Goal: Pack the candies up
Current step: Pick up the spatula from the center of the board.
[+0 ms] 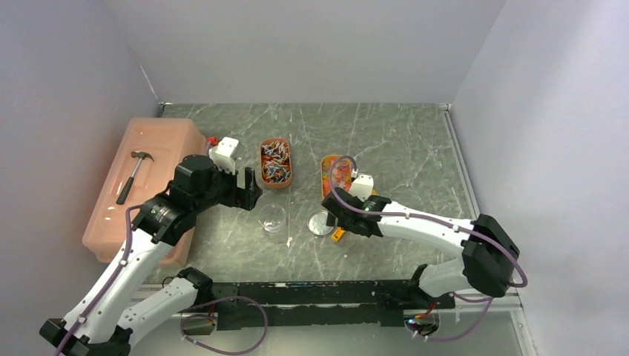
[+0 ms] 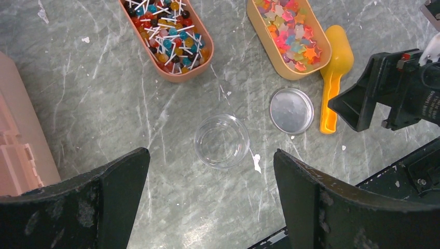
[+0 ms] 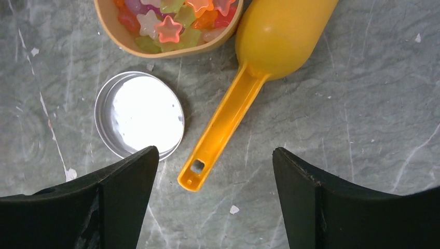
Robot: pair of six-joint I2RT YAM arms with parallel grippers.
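We are hovering both arms over the grey marbled table (image 1: 400, 141), and neither gripper is gripping anything. Our left gripper (image 2: 210, 155) is hanging above the clear jar (image 2: 222, 141), its jaws standing wide apart with the jar showing between them. Our right gripper (image 3: 215, 150) is hanging over the yellow-orange scoop (image 3: 244, 93), jaws likewise spread wide, with the scoop's handle lying in the gap below them. The candies are sitting beyond the jar in two oval orange trays. The unwrapped candies (image 2: 168, 36), red, blue and white on little sticks, are filling the left tray (image 2: 179, 78). The star candies (image 2: 293, 31), glossy pink, orange, yellow and green, are filling the right tray (image 2: 288, 75). The scoop is lying just beside the right tray, bowl toward it and handle pointing back at us. The round metal lid (image 3: 140, 114) is lying flat between the jar and the scoop handle, apart from both. The jar is standing upright. At our far left a pink plastic box (image 1: 111, 222) is sitting with a hammer (image 1: 133, 174) resting on its top
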